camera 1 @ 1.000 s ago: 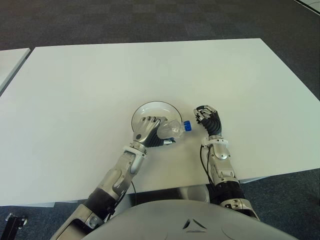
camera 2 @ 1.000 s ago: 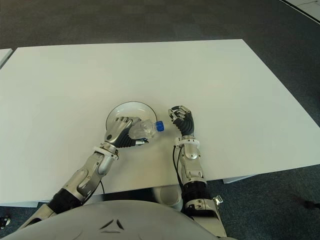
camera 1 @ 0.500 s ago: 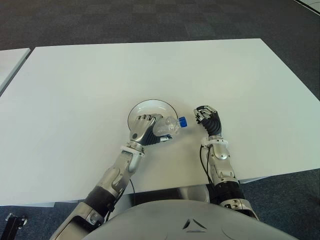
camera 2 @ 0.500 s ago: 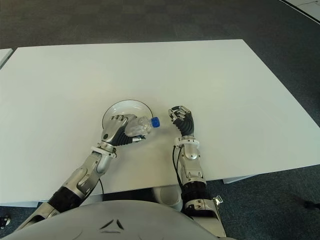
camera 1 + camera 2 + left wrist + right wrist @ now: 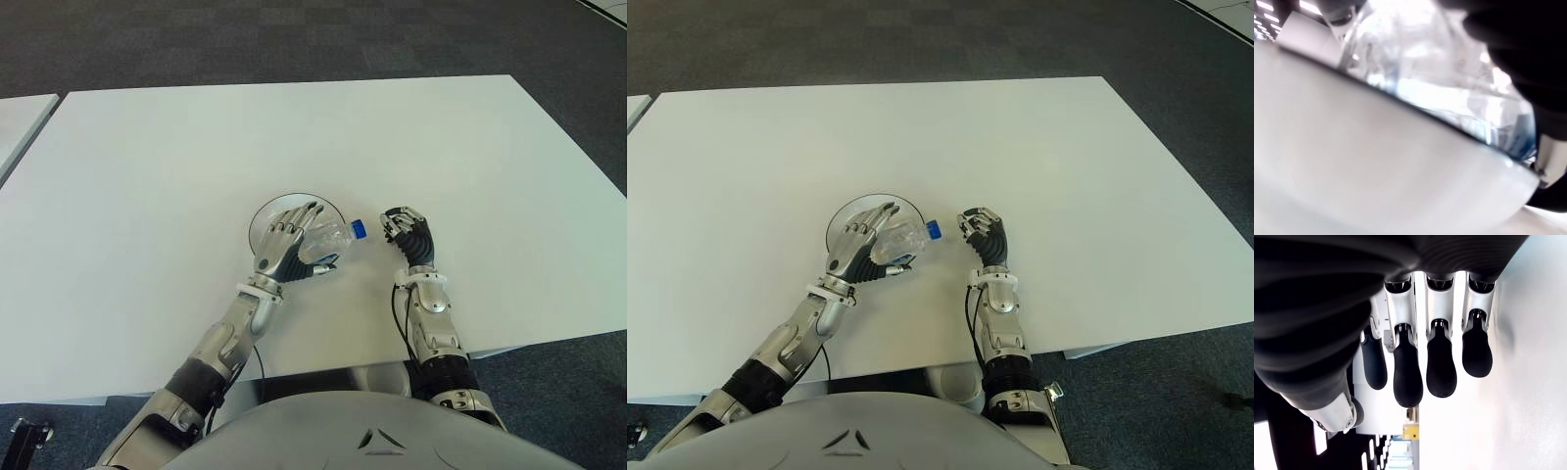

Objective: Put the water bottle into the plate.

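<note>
We are spreading the left robot hand (image 5: 284,245) off the water bottle (image 5: 331,239), lying across the plate (image 5: 265,217); we lift straight up, avoiding rolling it.

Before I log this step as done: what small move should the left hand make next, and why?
Probably lift the left hand clear. Its fingers are spread and the water bottle lies across the plate, blue cap past the rim. The right hand shows beside it, on the right.
</note>
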Controlling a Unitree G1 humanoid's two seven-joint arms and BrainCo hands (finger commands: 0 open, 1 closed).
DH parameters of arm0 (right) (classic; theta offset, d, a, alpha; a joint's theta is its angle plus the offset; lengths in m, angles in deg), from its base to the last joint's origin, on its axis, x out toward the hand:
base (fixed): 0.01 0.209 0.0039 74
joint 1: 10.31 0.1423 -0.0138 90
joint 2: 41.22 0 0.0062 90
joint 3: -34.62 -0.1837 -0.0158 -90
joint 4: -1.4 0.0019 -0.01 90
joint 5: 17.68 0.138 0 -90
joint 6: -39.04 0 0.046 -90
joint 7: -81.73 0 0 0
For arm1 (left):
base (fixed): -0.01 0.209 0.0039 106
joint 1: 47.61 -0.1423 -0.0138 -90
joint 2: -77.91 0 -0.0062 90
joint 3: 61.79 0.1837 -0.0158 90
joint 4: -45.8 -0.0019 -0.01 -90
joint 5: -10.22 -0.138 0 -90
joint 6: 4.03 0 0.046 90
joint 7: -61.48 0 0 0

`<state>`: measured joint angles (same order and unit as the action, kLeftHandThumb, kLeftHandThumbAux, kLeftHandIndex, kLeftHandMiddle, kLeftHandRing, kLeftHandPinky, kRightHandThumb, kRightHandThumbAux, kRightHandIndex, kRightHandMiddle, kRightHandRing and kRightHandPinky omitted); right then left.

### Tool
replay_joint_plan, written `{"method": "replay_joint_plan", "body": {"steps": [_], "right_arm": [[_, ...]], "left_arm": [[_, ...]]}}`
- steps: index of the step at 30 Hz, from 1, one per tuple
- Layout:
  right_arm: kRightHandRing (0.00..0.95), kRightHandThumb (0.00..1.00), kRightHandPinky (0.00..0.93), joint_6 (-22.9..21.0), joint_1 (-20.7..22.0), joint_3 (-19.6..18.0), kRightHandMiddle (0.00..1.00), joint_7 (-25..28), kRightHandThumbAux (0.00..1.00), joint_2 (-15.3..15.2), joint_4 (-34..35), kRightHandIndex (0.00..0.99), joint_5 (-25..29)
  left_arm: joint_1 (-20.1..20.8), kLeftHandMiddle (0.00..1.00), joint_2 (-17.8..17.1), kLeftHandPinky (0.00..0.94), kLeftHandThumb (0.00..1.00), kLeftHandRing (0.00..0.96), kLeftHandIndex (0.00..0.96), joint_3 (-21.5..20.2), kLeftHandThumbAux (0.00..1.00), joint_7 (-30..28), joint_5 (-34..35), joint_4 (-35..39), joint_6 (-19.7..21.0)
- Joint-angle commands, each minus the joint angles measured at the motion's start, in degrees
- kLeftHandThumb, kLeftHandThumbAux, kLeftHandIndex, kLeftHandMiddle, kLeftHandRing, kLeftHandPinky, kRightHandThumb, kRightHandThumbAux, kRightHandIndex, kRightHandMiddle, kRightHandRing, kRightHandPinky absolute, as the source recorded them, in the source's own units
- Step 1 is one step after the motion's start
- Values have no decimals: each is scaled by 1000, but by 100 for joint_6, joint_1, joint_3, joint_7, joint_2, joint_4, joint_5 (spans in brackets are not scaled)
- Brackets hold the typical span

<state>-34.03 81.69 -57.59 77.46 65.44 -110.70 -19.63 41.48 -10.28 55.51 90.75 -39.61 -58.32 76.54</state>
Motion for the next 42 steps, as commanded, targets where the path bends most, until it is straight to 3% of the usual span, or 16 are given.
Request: {"method": "replay_joint_plan", "body": {"steps": [1,17,33,42], "right_arm": [[675,707,676,-27,-74,1,688,16,726,24,-16,437,31],[672,708,677,-130,-85,16,683,-70,727,29,26,437,-38],[678,708,681,-70,-87,16,687,-24,727,25,19,437,1],[681,708,685,-87,-88,13,692,-9,727,26,28,437,-1]], "left_arm": [[-51,4,-18,1,338,2,1,-101,623,155,100,-204,-6],[-145,0,291,0,82,0,0,-337,466,656,400,-358,-20],[-68,0,512,0,66,0,0,-535,365,1156,710,-766,-358],[-61,0,629,0,68,0,0,-615,366,1570,707,-875,-371]]}}
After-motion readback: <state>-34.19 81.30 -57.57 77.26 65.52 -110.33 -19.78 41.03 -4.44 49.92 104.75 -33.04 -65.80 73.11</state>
